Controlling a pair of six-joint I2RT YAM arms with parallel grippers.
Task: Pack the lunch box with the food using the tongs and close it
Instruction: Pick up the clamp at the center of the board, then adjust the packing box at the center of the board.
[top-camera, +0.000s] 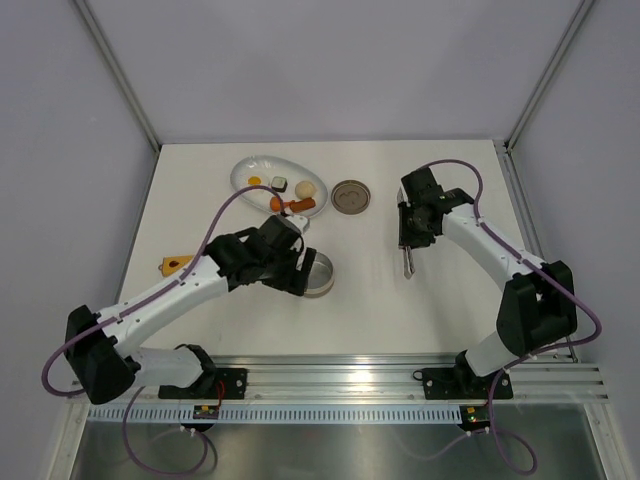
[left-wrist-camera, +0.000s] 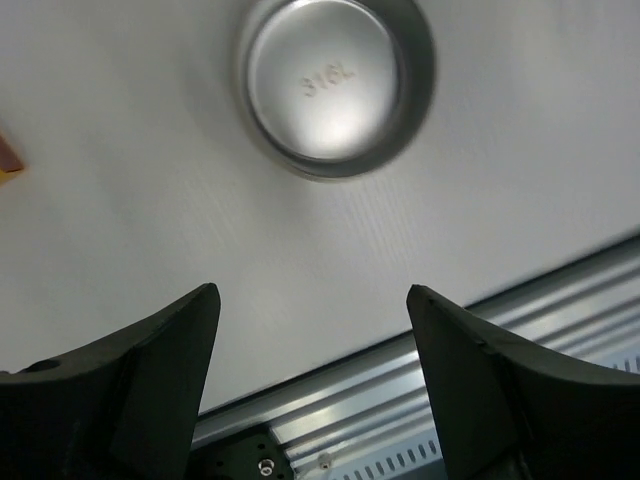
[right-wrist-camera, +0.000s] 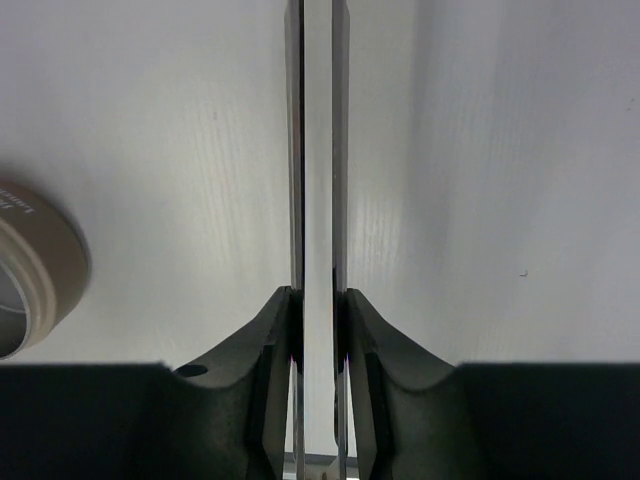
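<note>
The lunch box (top-camera: 322, 274), a small round steel tin, stands open and empty near the table's middle; in the left wrist view the tin (left-wrist-camera: 335, 85) lies ahead of the fingers. My left gripper (top-camera: 300, 266) (left-wrist-camera: 312, 300) hovers just left of it, open and holding nothing. Its flat round lid (top-camera: 351, 196) (right-wrist-camera: 30, 270) lies apart, further back. My right gripper (top-camera: 405, 236) (right-wrist-camera: 318, 300) is shut on the slim silver tongs (top-camera: 408, 262) (right-wrist-camera: 318, 150), squeezing both arms together. The food sits on the white oval plate (top-camera: 243, 170): a beige ball (top-camera: 306, 189), a sausage (top-camera: 298, 205) and a sushi roll (top-camera: 279, 182).
An orange-yellow piece (top-camera: 176, 264) lies alone on the table at the left (left-wrist-camera: 8, 160). An aluminium rail (top-camera: 400, 378) runs along the near edge. Frame posts (top-camera: 120, 80) and grey walls close in the back and sides.
</note>
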